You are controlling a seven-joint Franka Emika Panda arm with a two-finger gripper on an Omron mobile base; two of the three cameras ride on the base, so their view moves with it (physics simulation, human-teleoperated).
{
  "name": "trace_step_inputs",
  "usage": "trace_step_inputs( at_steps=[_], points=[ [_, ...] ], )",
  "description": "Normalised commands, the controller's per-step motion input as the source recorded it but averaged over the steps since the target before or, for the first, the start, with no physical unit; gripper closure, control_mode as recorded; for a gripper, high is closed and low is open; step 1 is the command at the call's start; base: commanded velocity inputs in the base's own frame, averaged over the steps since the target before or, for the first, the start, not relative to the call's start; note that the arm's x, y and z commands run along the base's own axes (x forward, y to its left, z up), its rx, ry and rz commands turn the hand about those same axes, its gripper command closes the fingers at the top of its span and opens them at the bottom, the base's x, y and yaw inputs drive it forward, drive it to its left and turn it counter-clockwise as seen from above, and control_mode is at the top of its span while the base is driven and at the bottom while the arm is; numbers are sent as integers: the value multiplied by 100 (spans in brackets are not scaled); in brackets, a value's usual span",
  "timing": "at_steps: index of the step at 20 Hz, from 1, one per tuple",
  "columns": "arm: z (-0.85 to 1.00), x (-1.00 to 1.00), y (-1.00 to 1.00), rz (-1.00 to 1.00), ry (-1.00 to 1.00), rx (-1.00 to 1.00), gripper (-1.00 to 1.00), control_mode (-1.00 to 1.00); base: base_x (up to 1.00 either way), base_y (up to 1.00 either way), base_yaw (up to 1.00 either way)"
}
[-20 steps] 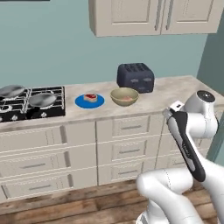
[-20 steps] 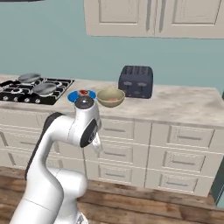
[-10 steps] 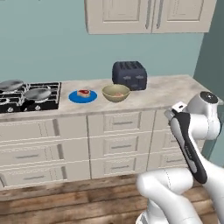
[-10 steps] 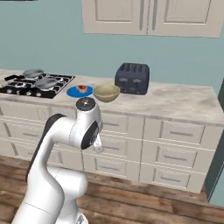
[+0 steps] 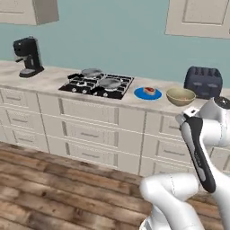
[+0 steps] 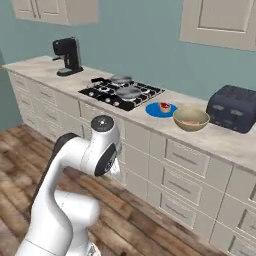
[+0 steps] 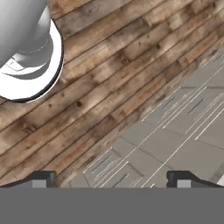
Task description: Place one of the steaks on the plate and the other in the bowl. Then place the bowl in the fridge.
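The gripper (image 7: 112, 179) stands spread wide, its two dark tips far apart at the bottom of the hand view, nothing between them. It looks down on the wood floor (image 7: 100, 78) and the grey drawer fronts (image 7: 175, 131).

On the counter (image 5: 54, 78), the plate (image 5: 148, 93) lies near the front edge, just beside the right end of the hob (image 5: 96, 84). The red steak (image 5: 149, 90) rests on the plate. The bowl (image 5: 180, 96) stands just right of the plate, close but not touching. In the right base view a pale pink steak (image 6: 190, 121) lies inside the bowl (image 6: 191, 119). The toaster (image 5: 203, 81) sits behind the bowl toward the back wall. Two pans (image 5: 110, 82) sit on the hob. A coffee machine (image 5: 27, 56) stands well apart, toward the counter's left end at the back.

The arm (image 5: 200, 148) is folded low in front of the drawers, below the counter's front edge.
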Motion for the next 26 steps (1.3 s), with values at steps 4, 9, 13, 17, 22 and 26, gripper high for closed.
trace_step_inputs(
  at_steps=[4,9,13,17,22,26],
  points=[
    [0,0,0,0,0,0,-100,100,5,-26,87],
    [0,0,0,0,0,0,-100,100,3,-29,86],
    [0,0,0,0,0,0,-100,100,0,-27,88],
    [0,0,0,0,0,0,-100,100,-2,-36,84],
    [0,0,0,0,0,0,-100,100,-31,-34,86],
    [0,0,0,0,0,0,-100,100,-26,-18,94]
  ],
)
